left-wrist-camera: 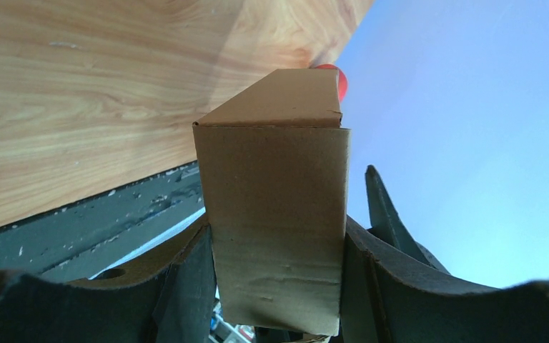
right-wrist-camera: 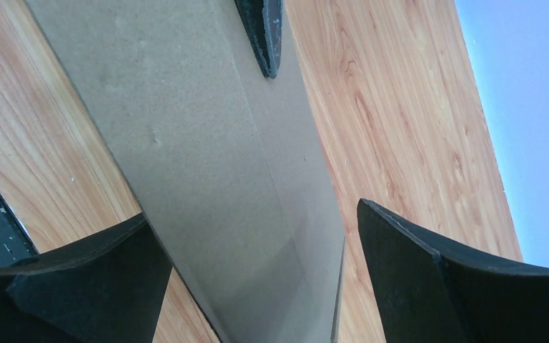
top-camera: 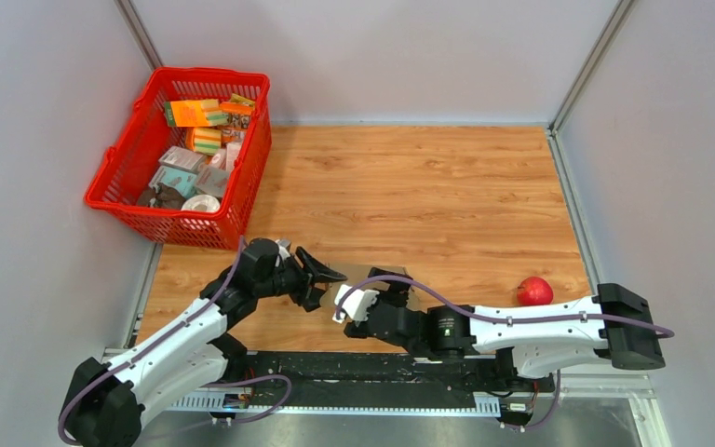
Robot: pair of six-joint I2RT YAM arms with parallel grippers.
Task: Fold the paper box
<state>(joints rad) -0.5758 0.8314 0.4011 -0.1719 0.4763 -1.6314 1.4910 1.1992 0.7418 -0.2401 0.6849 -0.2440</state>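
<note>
Wood table [top-camera: 428, 186], red basket [top-camera: 195, 228] of packets at the far-left corner, not involved. The paper box [top-camera: 365, 273] is off the table near the front edge, mid-air between the two arms, and already an oblong carton: walls up, creases sharp, faces closed in the left wrist view. Left gripper [top-camera: 324, 287] is clamped on it, a finger pressing each side. Right gripper [top-camera: 374, 291] is spread wide around the other end, one finger clear of the cardboard, no grip. Looks nearly done; end flaps can't be checked, maybe tucking left. Small red round thing [top-camera: 534, 291] sits right, apart.
</note>
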